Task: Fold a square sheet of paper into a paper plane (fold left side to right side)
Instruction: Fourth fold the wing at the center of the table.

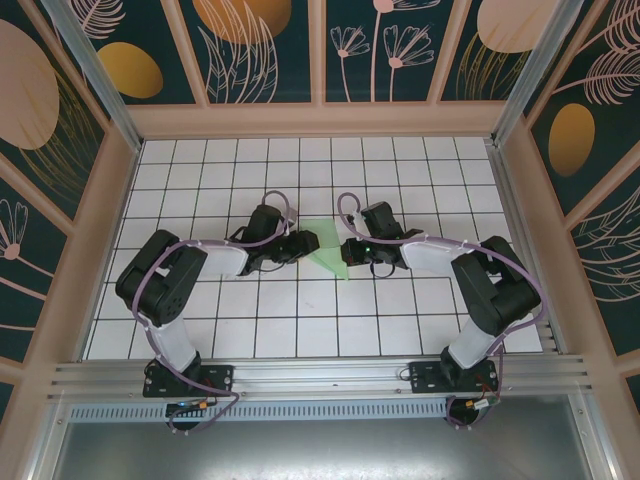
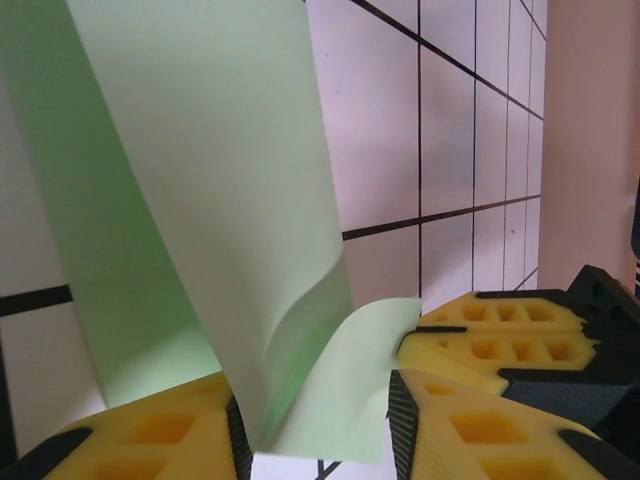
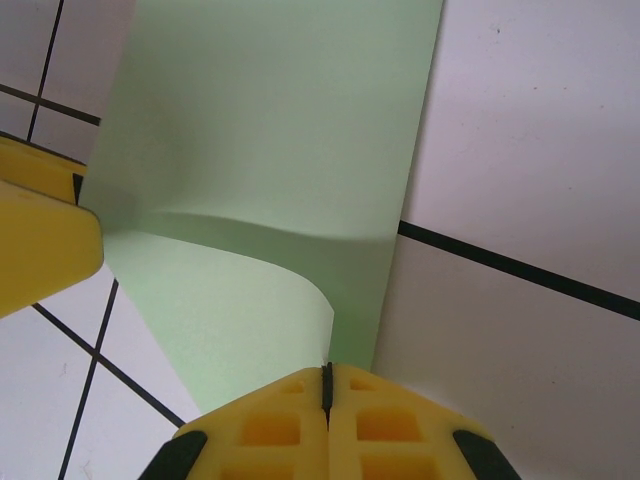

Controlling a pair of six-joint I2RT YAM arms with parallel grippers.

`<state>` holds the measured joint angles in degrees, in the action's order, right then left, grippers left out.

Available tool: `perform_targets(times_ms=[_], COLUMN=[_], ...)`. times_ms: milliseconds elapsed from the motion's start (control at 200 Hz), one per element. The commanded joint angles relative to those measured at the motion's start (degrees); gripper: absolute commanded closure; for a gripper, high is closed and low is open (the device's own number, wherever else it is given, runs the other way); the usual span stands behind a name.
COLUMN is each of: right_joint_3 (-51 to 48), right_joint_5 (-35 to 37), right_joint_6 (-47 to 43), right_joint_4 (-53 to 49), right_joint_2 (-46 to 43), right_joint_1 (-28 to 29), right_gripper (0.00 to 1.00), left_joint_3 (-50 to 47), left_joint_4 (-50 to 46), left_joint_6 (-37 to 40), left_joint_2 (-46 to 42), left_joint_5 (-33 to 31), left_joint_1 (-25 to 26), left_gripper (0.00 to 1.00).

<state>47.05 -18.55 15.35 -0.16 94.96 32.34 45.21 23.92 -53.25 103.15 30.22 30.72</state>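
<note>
The light green sheet of paper (image 1: 326, 244) lies folded into a wedge on the white tiled table, between my two grippers. My left gripper (image 1: 307, 243) is at its left side. In the left wrist view that gripper (image 2: 315, 440) stands open, and a curled flap of the paper (image 2: 230, 200) rises loosely in the gap. My right gripper (image 1: 351, 251) is at the paper's right side. In the right wrist view it (image 3: 327, 385) is shut on the lifted edge of the paper (image 3: 270, 150). No orange patches show on the paper.
The white tiled table (image 1: 300, 160) stretches on all sides, with patterned walls (image 1: 260, 50) around it. The right gripper's yellow fingers (image 2: 490, 335) sit close by in the left wrist view, and a left finger (image 3: 40, 235) shows in the right wrist view.
</note>
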Motion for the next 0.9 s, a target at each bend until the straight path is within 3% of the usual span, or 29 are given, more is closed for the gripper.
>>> perform_targets(times_ms=[0, 130, 250, 420, 611, 896], right_joint_3=[-0.55, -1.22, -1.06, -2.19, -2.79, 0.54], right_joint_5=[-0.21, 4.03, 11.60, 19.62, 25.92, 29.39], right_joint_6=[-0.06, 0.02, -1.44, -3.37, -1.81, -1.73], right_joint_4=[0.13, -0.32, -3.73, -5.87, -2.68, -2.65], right_joint_2=[-0.64, -4.61, -9.86, -14.78, -10.70, -2.43], right_joint_1=[-0.17, -0.17, 0.55, 6.39, 16.10, 18.88], right_gripper=[0.90, 0.64, 0.51, 0.47, 0.45, 0.45], left_joint_3=[1.94, 1.81, 1.63, 2.25, 3.23, 3.96], left_joint_4=[1.59, 0.89, 1.20, 0.92, 0.25, -0.54], left_joint_6=[-0.07, 0.07, -0.82, -2.11, -2.98, -3.10], left_joint_2=[0.76, 0.09, -0.18, -0.92, -0.76, -0.94], left_joint_5=[1.13, 0.49, 0.78, 0.88, 0.97, 1.07], left_joint_1=[0.24, 0.26, 0.22, 0.27, 0.30, 0.28], left_gripper=[0.60, 0.60, 0.60, 0.60, 0.64, 0.67])
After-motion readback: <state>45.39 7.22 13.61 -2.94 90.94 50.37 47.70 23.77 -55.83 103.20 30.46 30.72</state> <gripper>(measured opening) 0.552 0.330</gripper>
